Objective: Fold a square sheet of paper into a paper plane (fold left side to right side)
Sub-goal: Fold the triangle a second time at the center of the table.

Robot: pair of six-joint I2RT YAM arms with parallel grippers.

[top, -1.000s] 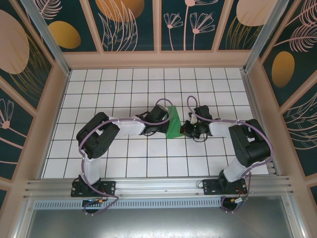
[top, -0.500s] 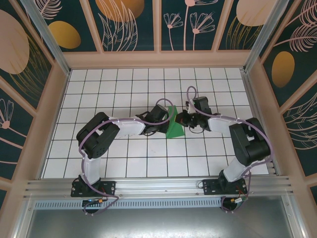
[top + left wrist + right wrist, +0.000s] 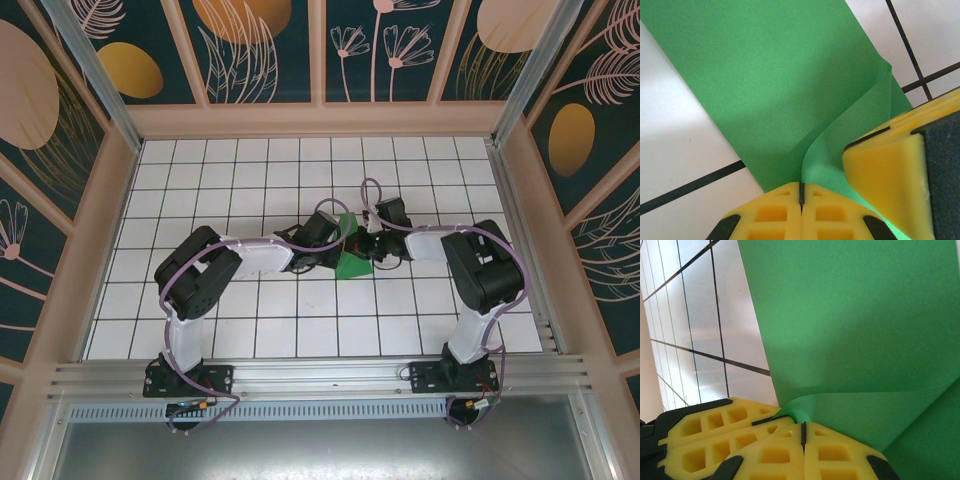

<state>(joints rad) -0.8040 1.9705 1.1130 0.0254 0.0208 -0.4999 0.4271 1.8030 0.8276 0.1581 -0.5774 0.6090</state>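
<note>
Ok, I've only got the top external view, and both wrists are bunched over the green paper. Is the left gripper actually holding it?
Observer: Yes. In the left wrist view the left gripper is shut on a raised flap of the green paper.
Operator: And the right one?
Observer: The right wrist view shows the right gripper shut too, pinching a curled lip of the sheet.
Operator: How close are the two?
Observer: Very close. In the left wrist view a yellow finger of the right gripper sits right beside the left one, over the paper. I can't tell whether they touch.
</note>
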